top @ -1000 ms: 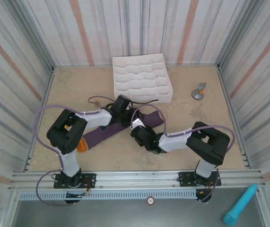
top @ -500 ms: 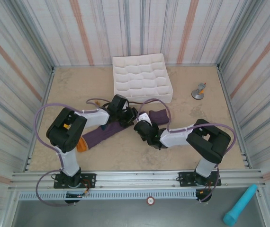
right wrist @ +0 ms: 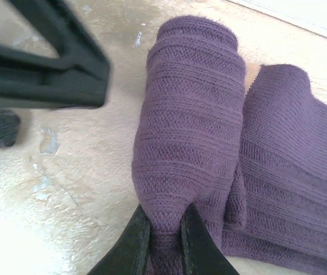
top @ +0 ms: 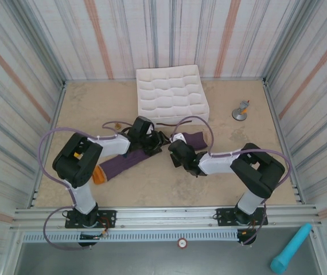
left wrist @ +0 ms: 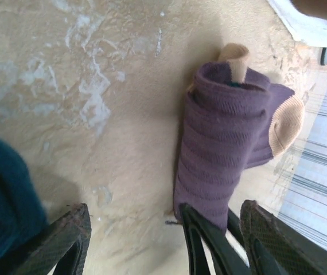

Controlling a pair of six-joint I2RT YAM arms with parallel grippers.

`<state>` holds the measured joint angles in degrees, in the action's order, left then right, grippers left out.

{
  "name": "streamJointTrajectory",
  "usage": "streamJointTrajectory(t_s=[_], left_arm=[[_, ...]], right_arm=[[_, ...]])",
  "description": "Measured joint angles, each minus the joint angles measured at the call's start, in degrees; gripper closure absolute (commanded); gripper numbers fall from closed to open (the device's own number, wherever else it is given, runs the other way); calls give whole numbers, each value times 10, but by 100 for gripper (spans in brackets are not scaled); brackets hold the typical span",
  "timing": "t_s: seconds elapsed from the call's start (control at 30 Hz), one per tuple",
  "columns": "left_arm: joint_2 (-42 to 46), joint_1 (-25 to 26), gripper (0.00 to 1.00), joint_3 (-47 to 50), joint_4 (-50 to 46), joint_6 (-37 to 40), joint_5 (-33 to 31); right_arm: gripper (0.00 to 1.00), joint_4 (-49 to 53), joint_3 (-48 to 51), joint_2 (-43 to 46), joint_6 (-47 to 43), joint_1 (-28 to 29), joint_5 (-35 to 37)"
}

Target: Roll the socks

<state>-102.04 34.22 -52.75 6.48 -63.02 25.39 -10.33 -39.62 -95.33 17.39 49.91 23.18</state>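
Socks (right wrist: 192, 114), purple and partly rolled, are pinched at the fold by the right gripper (right wrist: 162, 232), jaws narrow. The left gripper (left wrist: 166, 246) stands wide, the roll just ahead of it.

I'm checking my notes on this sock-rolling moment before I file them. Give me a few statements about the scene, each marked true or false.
1. The right claw pinches purple fabric of the socks. True.
2. The left claw is shut. False: its jaws stand wide apart.
3. The white gridded box lies beyond the socks, by the back wall. True.
4. One sock lies inside the box. False: the socks lie on the table, nearer the arms than the box.
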Motion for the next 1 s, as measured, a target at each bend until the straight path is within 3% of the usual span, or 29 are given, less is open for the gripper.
streamJointTrajectory(t_s=[0.4,0.63,1.0], left_arm=[[33,0,31,8,-3,15,-19],[33,4,32,7,-7,19,-25],[9,25,35,-19,-7,38,-26]], right_arm=[[100,-59,44,34,52,-148,-281],[100,-161,93,19,134,-238,-449],[100,-310,135,-56,295,-344,-647]])
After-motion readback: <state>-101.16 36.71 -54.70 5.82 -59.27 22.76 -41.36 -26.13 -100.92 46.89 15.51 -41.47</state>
